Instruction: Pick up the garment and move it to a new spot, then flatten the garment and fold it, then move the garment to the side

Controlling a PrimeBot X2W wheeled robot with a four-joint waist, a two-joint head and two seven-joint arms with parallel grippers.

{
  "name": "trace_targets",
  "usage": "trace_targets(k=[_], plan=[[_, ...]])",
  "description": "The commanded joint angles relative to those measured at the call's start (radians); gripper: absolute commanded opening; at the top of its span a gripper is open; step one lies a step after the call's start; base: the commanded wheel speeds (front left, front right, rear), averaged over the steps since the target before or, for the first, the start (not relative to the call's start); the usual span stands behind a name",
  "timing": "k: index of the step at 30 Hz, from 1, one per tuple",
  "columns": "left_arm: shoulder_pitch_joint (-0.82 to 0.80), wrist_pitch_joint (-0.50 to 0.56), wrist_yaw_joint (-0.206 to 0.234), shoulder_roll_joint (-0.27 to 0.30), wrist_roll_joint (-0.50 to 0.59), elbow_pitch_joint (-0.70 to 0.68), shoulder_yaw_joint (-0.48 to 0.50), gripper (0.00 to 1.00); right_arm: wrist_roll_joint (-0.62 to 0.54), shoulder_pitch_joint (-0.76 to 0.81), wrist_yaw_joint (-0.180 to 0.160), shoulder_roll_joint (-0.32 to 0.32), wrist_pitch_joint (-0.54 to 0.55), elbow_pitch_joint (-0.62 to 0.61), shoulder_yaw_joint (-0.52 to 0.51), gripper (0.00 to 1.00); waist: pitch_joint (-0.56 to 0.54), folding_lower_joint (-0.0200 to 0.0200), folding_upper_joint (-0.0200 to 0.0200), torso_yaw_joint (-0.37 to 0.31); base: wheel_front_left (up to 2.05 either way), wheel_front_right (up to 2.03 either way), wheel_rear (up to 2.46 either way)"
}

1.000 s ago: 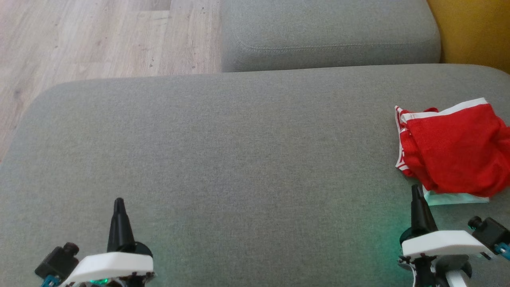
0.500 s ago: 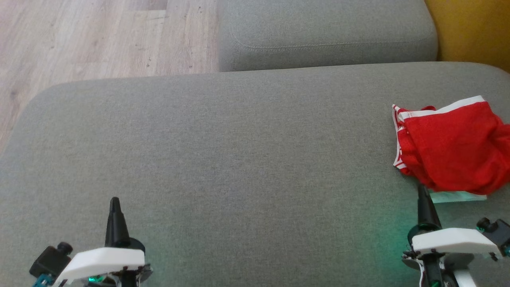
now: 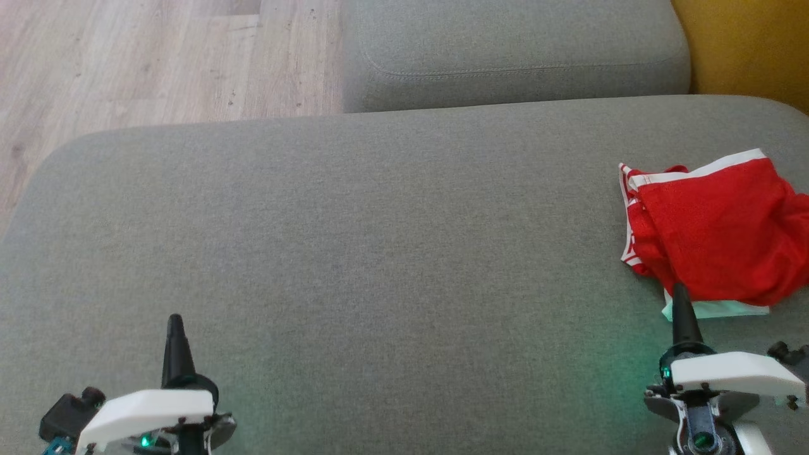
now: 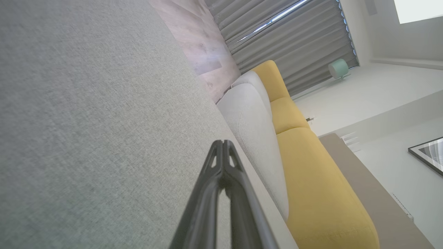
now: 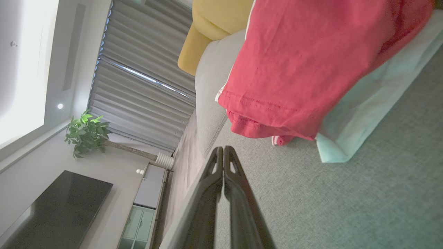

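So, starting at the left: wood floor [image 3: 126, 57] fills the upper corner. Below it the left tool [image 3: 175, 319] sits low over the big grey cushion [image 3: 379, 240], its two dark fingers pressed tight together with nothing between them. The middle stretch of that cushion is just plain grey fabric. Behind it there's a second grey cushion [image 3: 505, 50] butted up against the far edge. Over on the right, the right tool [image 3: 679, 291] is pinched closed too and isn't holding anything. Its tip points at the near edge of the garment [image 3: 714, 246], close by but apart from it going by the right wrist view. The garment is red with white trim, folded into a slightly wrinkled bundle on the right end of the big cushion and running off the edge of the head view. A pale mint cloth [image 3: 720, 309] peeks out from under its near side. Top right corner is yellow upholstery [image 3: 752, 44].
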Motion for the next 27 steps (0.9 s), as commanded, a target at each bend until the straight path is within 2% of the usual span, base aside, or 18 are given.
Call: trace_targets(k=[1,27], plan=[[-0.056,0.006,-0.009,0.008,-0.021,-0.029,0.033,0.00,0.026,-0.051,0.000,-0.011,0.006,-0.040,0.003,0.00,0.000,-0.0001,0.0000,-0.001,0.00,0.00,0.00],[-0.078,0.080,-0.021,0.009,-0.248,-0.014,0.084,0.00,0.269,-0.062,-0.001,-0.012,0.079,-0.066,-0.040,0.00,0.006,-0.0001,0.0000,-0.017,0.00,0.00,0.00]])
